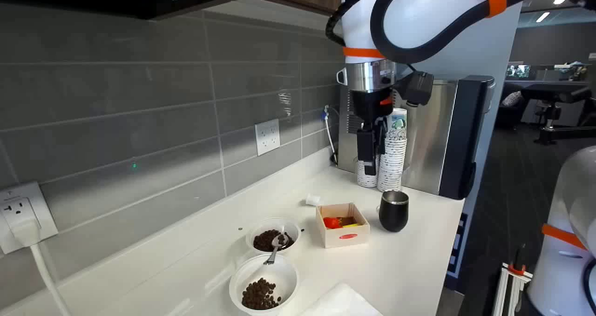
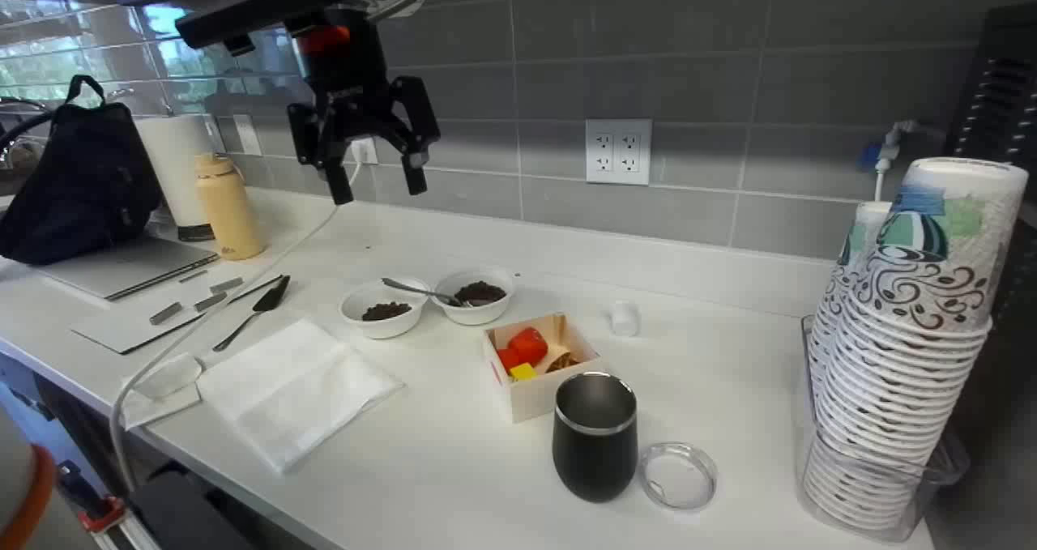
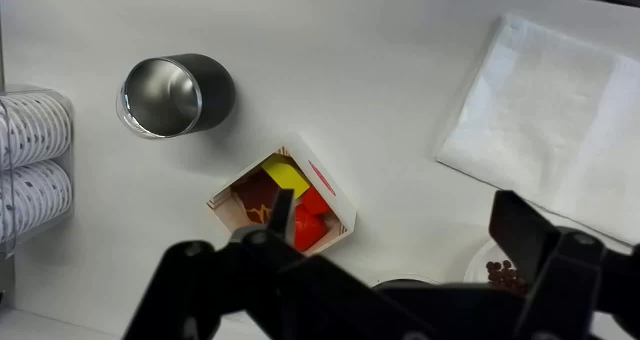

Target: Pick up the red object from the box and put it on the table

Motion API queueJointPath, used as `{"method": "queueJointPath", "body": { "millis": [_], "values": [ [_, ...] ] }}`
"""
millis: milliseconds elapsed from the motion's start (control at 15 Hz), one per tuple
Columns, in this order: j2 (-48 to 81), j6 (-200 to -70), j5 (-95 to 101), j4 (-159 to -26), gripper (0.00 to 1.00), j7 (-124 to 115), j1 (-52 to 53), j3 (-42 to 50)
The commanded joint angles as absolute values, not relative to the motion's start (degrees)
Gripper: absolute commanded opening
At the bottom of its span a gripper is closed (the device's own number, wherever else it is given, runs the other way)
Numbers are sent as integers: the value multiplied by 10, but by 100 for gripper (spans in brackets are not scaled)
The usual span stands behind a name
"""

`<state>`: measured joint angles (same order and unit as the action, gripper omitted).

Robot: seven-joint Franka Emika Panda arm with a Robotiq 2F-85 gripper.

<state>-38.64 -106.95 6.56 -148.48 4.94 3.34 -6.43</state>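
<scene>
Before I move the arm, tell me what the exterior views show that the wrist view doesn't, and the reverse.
Only the exterior views: both show a wall outlet and the spoon; an exterior view also shows a yellow bottle and a backpack.
Only the wrist view: no extra object I can make out, but here alone a finger of the open tool hides part of the box.
Shared: the box with red pieces and yellow block, the black tumbler, white cloth and stacked cups.
</scene>
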Motion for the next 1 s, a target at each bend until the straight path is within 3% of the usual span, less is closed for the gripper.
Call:
{"method": "queueJointPath", "body": {
  "millis": [0,333,933],
  "values": [
    [-385,-1068,71,-1484,100,44,43,-56],
    [-374,-1093,64,-1492,100,57,40,-38],
    [-291,-1287,23,-1525,100,189,26,102]
  ]
}}
